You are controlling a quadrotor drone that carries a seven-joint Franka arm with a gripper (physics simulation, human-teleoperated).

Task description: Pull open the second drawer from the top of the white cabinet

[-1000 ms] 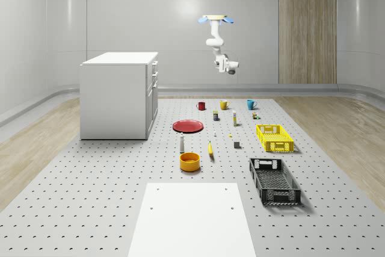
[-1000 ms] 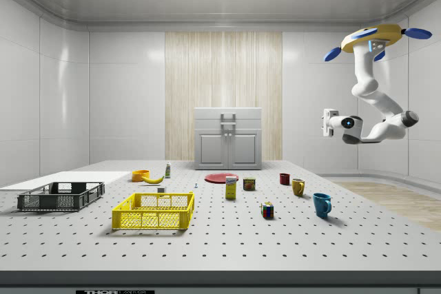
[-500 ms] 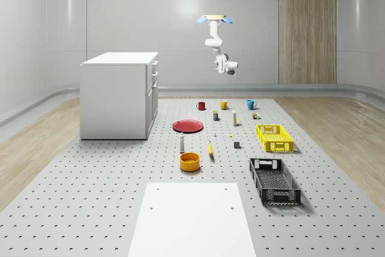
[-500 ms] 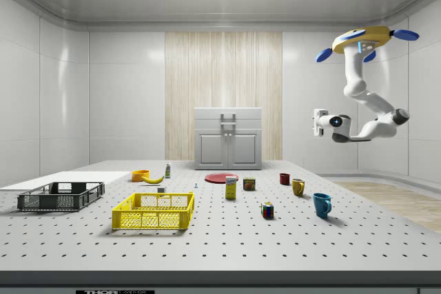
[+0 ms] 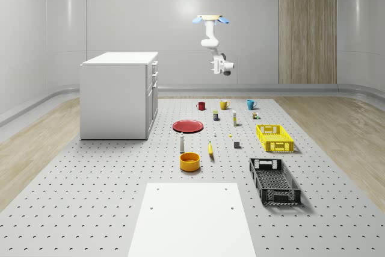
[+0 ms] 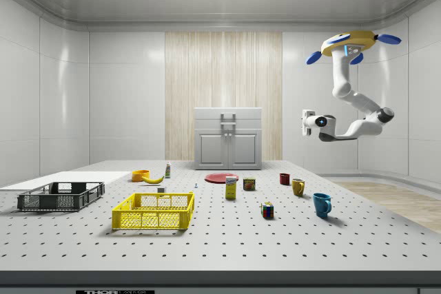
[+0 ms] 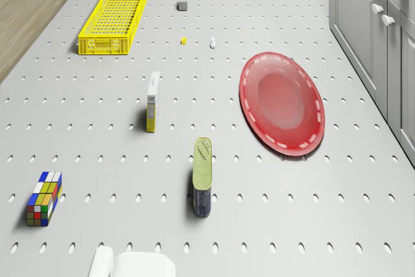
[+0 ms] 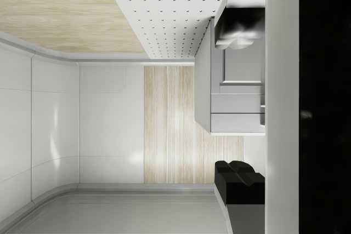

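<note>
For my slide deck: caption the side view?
Yellow quadrotor drone hovers beyond the mugs, its gripper facing the closed white cabinet.

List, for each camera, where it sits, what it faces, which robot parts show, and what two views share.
Whole-scene view: raised at the table's end, facing down its length, the white cabinet at left; drone, arm and gripper hover.
Side view: low, facing the cabinet's drawer fronts; whole robot airborne at its right.
Drone view: on the drone, angled down at the red plate; a white arm part shows.
Wrist view: along the gripper toward the cabinet; dark fingertips show.
Shared: whole-scene and side both show the yellow crate.
</note>
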